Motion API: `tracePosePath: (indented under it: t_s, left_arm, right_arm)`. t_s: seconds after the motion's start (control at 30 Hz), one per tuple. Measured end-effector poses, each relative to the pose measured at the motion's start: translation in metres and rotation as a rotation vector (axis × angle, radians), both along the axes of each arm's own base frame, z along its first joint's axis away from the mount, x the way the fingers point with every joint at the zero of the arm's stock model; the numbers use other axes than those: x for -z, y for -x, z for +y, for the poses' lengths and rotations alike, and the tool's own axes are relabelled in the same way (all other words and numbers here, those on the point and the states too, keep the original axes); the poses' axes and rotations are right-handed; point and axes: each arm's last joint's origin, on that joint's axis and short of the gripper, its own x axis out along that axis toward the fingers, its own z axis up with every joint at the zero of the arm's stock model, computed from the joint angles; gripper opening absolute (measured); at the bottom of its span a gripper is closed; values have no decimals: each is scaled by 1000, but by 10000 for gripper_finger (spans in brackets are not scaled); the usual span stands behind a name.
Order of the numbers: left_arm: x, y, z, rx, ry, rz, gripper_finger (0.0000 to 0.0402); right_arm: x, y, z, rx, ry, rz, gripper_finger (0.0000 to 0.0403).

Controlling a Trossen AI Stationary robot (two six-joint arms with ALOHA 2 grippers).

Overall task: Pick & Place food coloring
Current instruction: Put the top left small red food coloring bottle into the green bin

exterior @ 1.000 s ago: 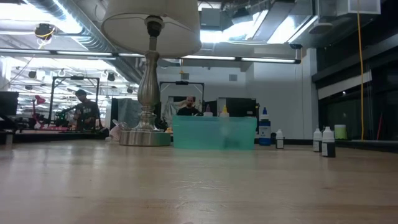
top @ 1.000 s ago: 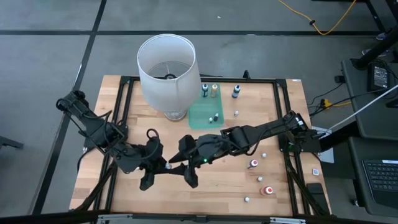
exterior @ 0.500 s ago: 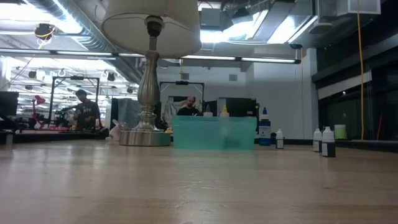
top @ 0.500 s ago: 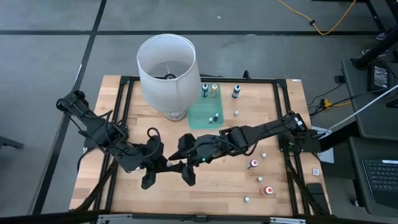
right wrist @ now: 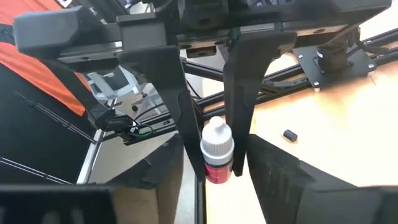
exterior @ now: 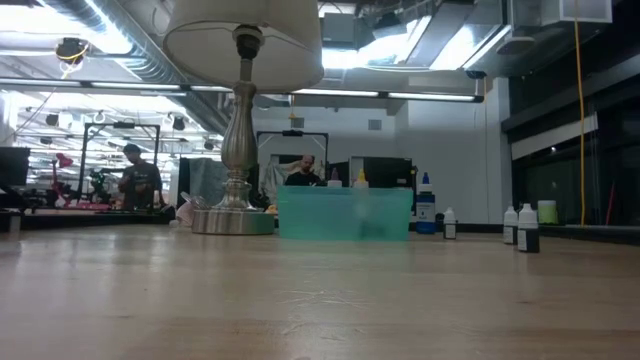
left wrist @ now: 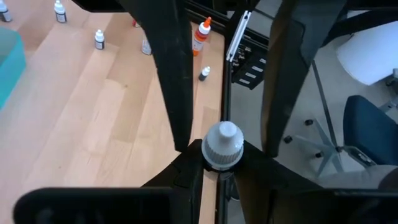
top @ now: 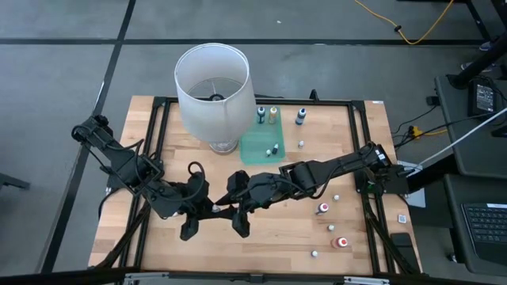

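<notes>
Left gripper (top: 192, 212), lower-left centre of the high view: fingers closed on a small red food coloring bottle (right wrist: 217, 159), white cap up, held off the table

Right gripper (top: 236, 212), lower centre of the high view, facing the left one: fingers (left wrist: 173, 74) spread, standing either side of the same bottle's cap; contact cannot be told

Other food coloring bottles: three (top: 272, 115) along the table's upper edge beside the green tray (top: 255, 146); one or two standing on the tray; red-filled ones (top: 323, 208) and small white-capped ones scattered at lower right

Lamp (top: 212, 83) with white shade, upper centre, just left of the tray

Wooden table (top: 301, 233); people seen in the room behind in the low view
</notes>
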Motion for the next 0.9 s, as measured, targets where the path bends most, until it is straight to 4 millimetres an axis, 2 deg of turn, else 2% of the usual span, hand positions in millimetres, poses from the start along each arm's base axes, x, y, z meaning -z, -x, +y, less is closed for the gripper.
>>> tracePosePath:
  t_s: [0.4, 0.9]
  left_arm:
    - [0, 0, 0, 4, 5, 2, 69]
    - [0, 0, 0, -19, 14, 1, 76]
  right_arm:
    - [-1, 0, 0, -16, 19, -12, 76]
    - [-1, 0, 0, -28, 24, -15, 65]
